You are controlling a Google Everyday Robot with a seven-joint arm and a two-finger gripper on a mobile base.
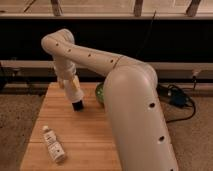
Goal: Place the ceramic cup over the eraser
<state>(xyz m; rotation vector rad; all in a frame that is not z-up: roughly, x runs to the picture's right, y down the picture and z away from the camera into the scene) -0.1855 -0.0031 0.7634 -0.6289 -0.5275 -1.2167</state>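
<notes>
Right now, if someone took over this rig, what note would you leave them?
Tool: over the back left of the wooden table, arm reaching across from the right.
Cup and eraser: neither can be made out from this view, so I can't say whether the cup is held or placed.
Green bowl: behind the arm, mostly hidden.
Bottle: lying at front left.
Done: unclear. Left: confirm whether cup is over eraser.

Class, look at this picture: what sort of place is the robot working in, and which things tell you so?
Probably a lab or test area: a wooden table on speckled floor, loose cables beside it, a clear bottle lying flat. The pincer hangs over the table.
</notes>
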